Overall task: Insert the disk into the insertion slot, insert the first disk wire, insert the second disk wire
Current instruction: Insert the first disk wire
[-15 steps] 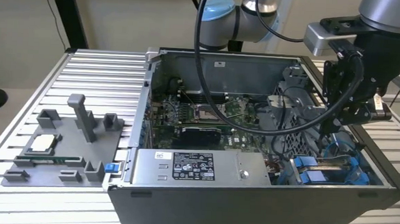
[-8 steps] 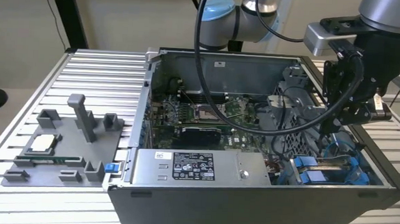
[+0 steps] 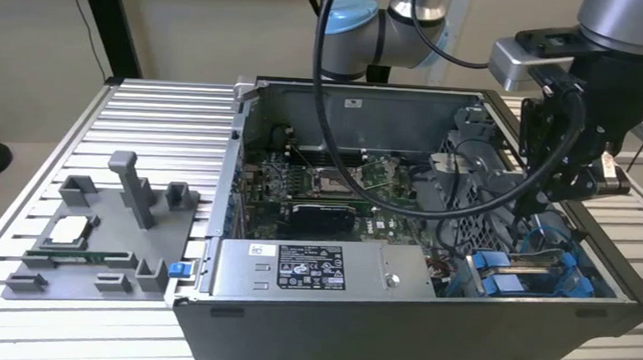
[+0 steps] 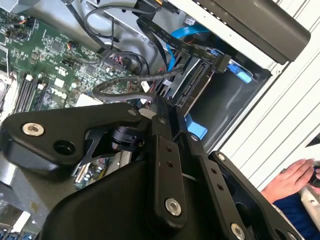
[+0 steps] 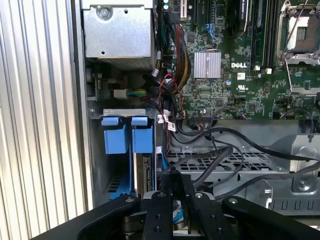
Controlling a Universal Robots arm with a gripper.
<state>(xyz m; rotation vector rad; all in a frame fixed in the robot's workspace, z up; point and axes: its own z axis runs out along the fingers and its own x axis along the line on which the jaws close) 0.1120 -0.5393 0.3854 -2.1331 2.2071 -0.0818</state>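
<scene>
The disk [image 4: 194, 89] stands on edge inside the insertion slot [image 5: 121, 138], between bright blue rails and tabs [image 4: 198, 128]; in the first wrist view its dark edge [image 5: 147, 176] shows just beside the two blue tabs. In the exterior view the slot [image 3: 514, 277] is at the case's near corner on that view's right. My gripper [image 3: 552, 196] hangs over that corner. Its black fingers are drawn together, and the gripper [image 4: 155, 107] [image 5: 175, 175] sits among looping black wires [image 5: 210, 160]. Whether a wire is pinched is hidden. A flat black wire ends in a connector [image 4: 220, 62] by the disk's end, next to a blue wire [image 4: 172, 50].
The open computer case [image 3: 402, 333] holds a green motherboard [image 5: 240, 85] and a silver labelled power-supply box [image 3: 317, 270]. A grey plastic fixture tray [image 3: 98, 242] lies on the slatted table on the exterior view's left. A person's hand [image 4: 295, 177] rests outside the case.
</scene>
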